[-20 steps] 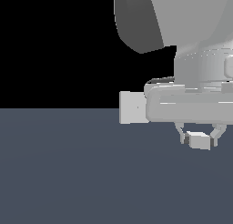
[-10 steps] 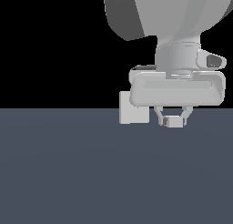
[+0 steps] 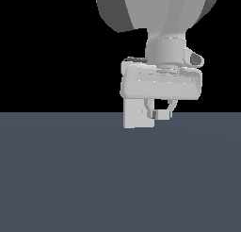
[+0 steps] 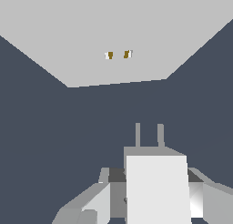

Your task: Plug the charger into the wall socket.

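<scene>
Step in hand: the approach, as I judge it. The arm carries the charger [image 4: 157,189] toward the wall socket [image 4: 116,36], and the plug is not yet in.

Fingers: the gripper [image 3: 160,114] has its fingers [image 4: 91,205] closed narrowly on the charger, one on each side of the block.

Charger, place: held off the surface [image 3: 70,179], under the wrist. In the exterior view it hangs just at the right edge of the socket plate [image 3: 136,114] and partly overlaps it. How near it stands in depth I cannot tell from that view.

Charger, look: a plain off-white rectangular block. Two thin grey prongs [image 4: 149,134] stick out of its far end and point at the plate.

Socket, look: a flat white plate, upright, with two small brownish slots [image 4: 119,54] side by side.

Gap: in the wrist view the prongs are apart from the plate, with dark surface between.

Next move: I would say a straight push forward. The prongs seem offset to one side of the slots, so a small sideways correction looks needed first.
</scene>
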Controlling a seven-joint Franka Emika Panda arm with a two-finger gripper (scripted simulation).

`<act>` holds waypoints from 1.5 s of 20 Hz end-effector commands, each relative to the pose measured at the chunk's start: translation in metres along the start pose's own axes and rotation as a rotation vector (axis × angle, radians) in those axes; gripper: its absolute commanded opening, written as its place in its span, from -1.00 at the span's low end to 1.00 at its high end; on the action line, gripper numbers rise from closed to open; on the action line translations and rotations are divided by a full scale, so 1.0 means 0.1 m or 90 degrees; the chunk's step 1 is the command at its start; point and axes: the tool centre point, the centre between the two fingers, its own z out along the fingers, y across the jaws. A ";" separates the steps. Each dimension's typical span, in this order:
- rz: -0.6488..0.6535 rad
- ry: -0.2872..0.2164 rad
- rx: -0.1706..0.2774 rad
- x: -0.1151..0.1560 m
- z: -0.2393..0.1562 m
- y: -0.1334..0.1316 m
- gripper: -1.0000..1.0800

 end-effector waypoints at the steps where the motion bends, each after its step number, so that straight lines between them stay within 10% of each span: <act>1: -0.027 0.000 0.004 0.05 -0.03 -0.05 -1.00; 30: -0.058 -0.001 0.009 0.49 -0.01 -0.16 -1.00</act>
